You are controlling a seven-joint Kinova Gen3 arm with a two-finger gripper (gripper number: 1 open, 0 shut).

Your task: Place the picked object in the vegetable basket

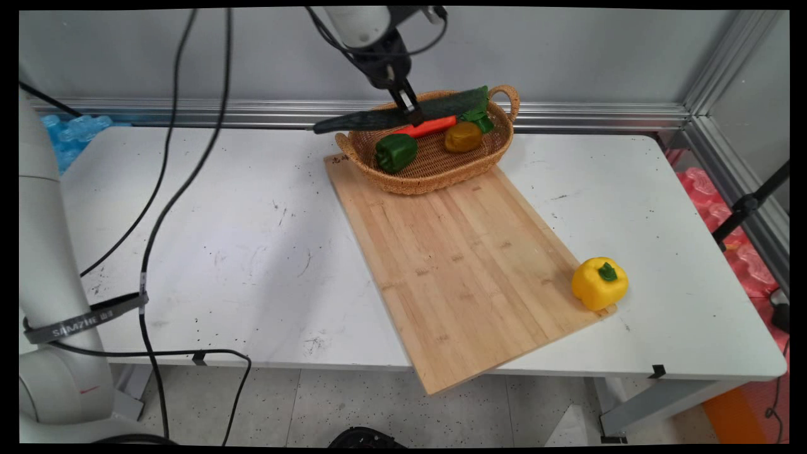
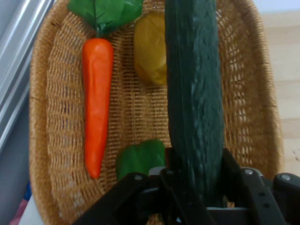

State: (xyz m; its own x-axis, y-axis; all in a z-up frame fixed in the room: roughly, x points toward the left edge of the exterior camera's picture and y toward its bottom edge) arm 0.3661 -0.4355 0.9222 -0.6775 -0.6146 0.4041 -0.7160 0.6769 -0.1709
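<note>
**A:** What does the gripper [image 1: 413, 112] have hold of?

**B:** A long dark cucumber [image 1: 403, 112]. The two fingers are clamped on it across its middle, so it hangs level and balanced, one end jutting past the wicker basket's [image 1: 435, 180] rim and the other reaching toward the handle.

**A:** Is it touching the basket?

**B:** I judge it lifted clear. In the hand view it runs straight up from between the fingers, above the weave and not lying in it.

**A:** What lies below the fingers?

**B:** A carrot [image 2: 96, 103] with green leaves lies off to one side of them, roughly parallel to the cucumber. A yellowish potato-like piece [image 2: 150, 49] sits beyond, partly hidden behind the cucumber, and a green bell pepper [image 2: 140, 157] sits close beneath the finger bases.

**A:** And outside the basket?

**B:** The basket rests on the far end of a bamboo cutting board [image 1: 463, 265]. A yellow bell pepper [image 1: 599, 284] stands well apart from the fingers, at the board's near right edge.
</note>
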